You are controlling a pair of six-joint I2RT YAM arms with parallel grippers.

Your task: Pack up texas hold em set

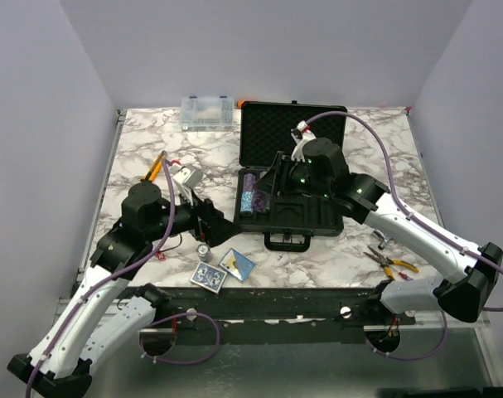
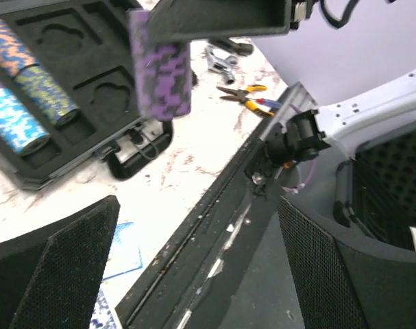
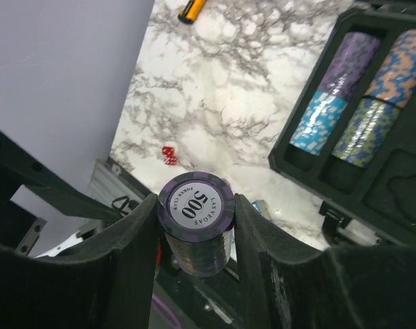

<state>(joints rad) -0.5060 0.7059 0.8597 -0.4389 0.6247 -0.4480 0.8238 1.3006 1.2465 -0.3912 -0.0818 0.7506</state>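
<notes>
Right gripper (image 3: 196, 229) closed on purple chip stack (image 3: 196, 205), pads on curved sides, held in air above open case (image 3: 399, 185). Stack judged dense, with loose, slick discs; needed grip along full length. Left gripper (image 2: 194, 274) spread wide, empty.

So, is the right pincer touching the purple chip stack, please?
Touching: right wrist view shows the right pincer clamping the purple chip stack between both fingers.
</notes>
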